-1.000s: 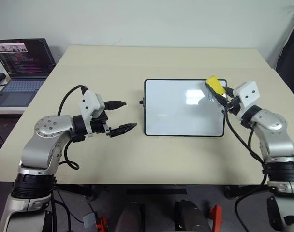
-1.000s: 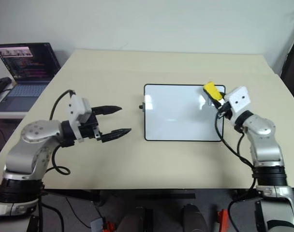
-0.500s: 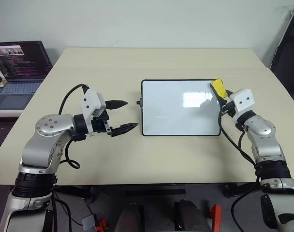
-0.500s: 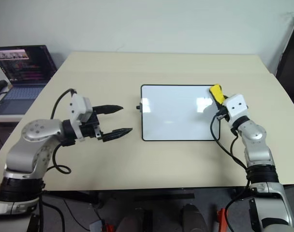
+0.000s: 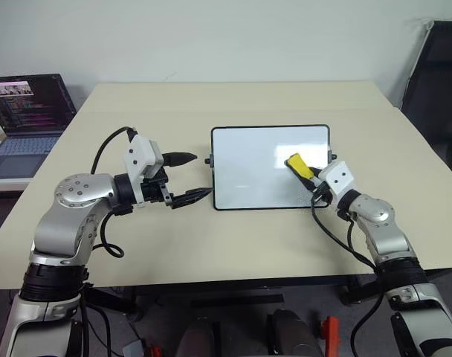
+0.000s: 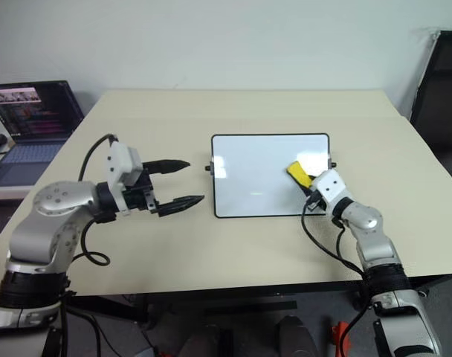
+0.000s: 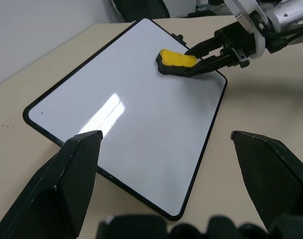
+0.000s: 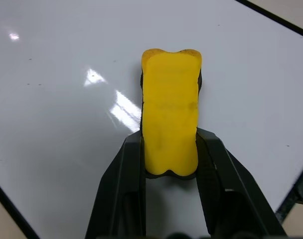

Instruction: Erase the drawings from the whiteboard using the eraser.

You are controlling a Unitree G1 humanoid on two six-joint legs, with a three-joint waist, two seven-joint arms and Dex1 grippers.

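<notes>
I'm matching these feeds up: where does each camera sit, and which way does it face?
Head eye views: look forward and down at the table, whiteboard and both arms.
Left wrist view: looks along the left gripper, jaws open, at the whiteboard.
Right wrist view: looks along the right gripper, jaws shut on the eraser.
Shared: the eraser on the whiteboard.

A beige worktop [image 5: 233, 238] stands before a plain pale wall [image 5: 211, 37]. Beside its left edge, an open laptop [image 5: 21, 111] with a lit screen rests on a lower surface. A dark chair [image 5: 434, 67] stands at the far right.
</notes>
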